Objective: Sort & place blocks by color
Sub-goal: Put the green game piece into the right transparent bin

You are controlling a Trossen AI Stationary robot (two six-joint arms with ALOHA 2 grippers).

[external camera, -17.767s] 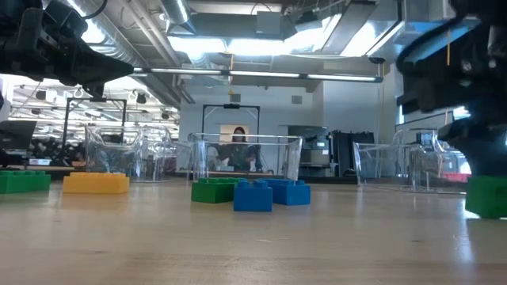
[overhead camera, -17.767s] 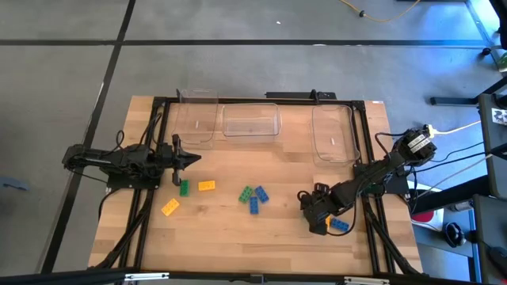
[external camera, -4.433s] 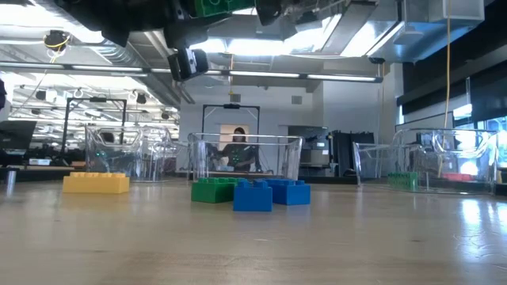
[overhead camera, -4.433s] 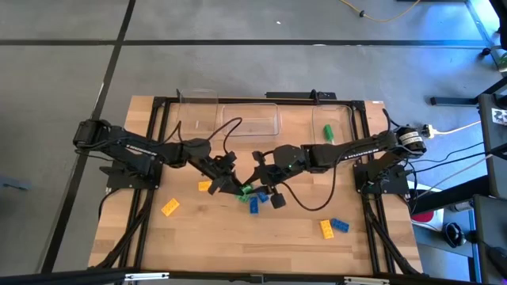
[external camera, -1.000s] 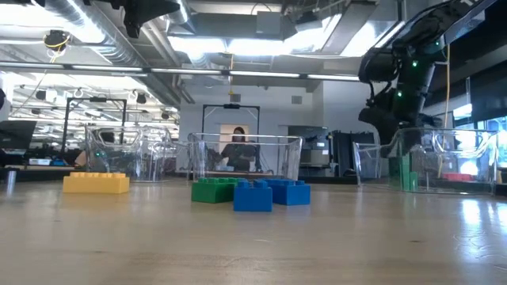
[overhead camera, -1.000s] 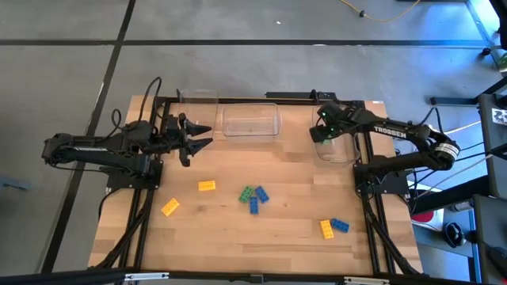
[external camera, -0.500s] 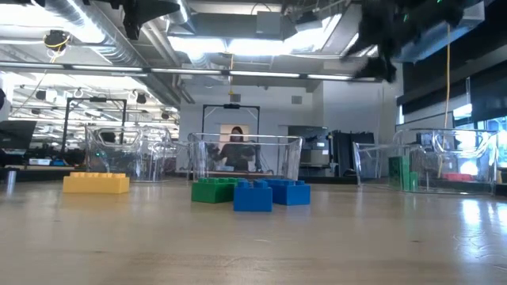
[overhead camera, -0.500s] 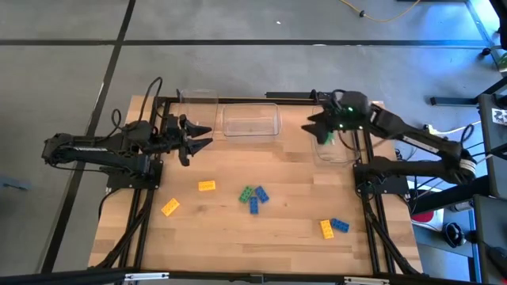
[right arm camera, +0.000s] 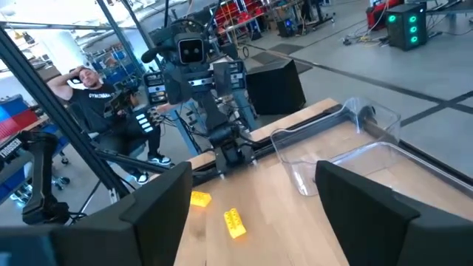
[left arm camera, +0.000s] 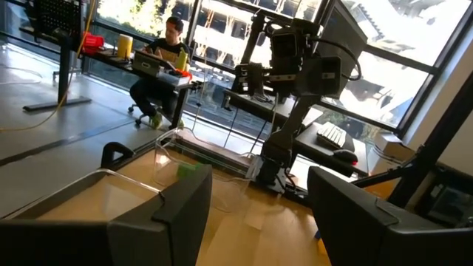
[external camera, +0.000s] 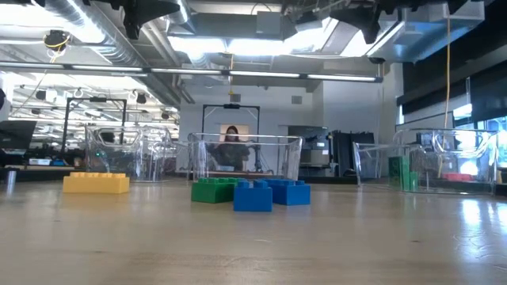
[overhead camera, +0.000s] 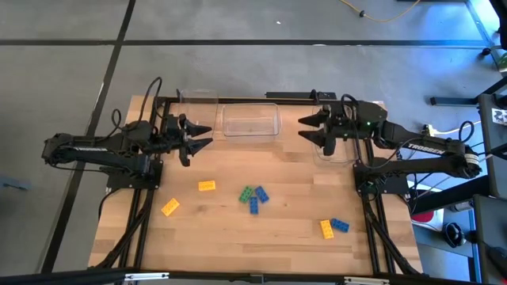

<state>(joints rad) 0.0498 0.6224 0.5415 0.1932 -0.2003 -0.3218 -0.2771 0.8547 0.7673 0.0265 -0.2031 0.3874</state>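
Right gripper (overhead camera: 315, 129) has swung up to the right bin's edge, fingers spread, empty. Left gripper (overhead camera: 198, 135) is holding still near the bench's far-left corner, fingers also spread.

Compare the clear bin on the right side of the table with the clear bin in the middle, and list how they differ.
The right bin holds green blocks; the middle bin shows nothing inside. In the high view the right bin runs lengthwise front to back, while the middle bin lies crosswise along the back edge. The open right gripper hovers at the right bin's edge; no gripper is over the middle bin. Both are clear plastic and sit upright.
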